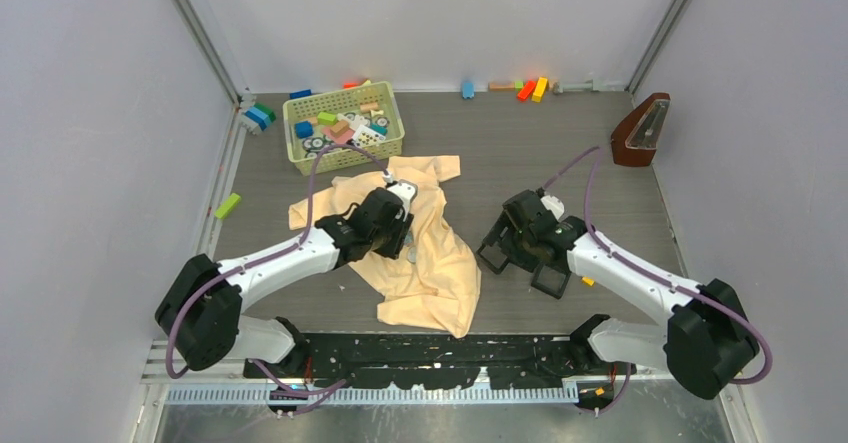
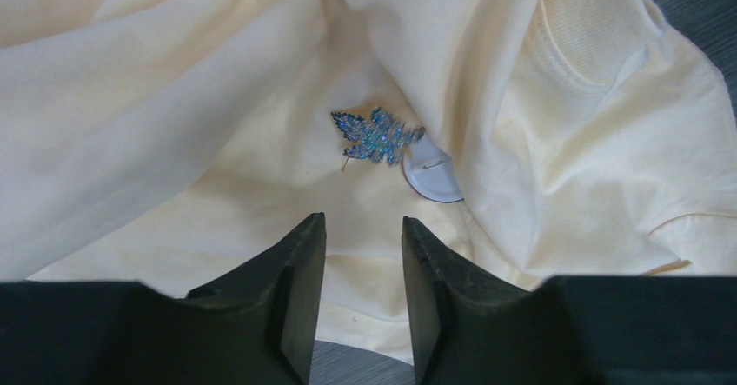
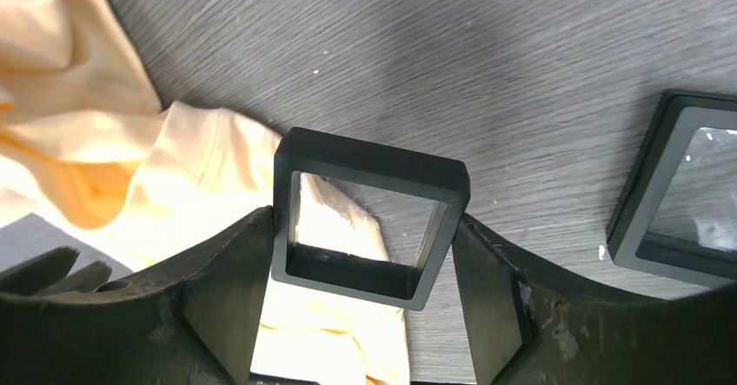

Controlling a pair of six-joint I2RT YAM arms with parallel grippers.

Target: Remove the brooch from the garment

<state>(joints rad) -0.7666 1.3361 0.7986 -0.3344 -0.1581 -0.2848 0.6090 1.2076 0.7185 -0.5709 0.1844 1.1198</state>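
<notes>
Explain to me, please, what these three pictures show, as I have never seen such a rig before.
Two robot arms are bolted at the near edge of the table. The overhead view shows both; the other two come from a camera on each wrist, looking past its own fingers. On it lie a pale yellow garment, a basket of toy blocks and a metronome. The left gripper is open, poised near the brooch, a small glittery blue leaf on the cloth beside a pale round disc. The right gripper clasps a black square frame; a second frame lies beside it.
</notes>
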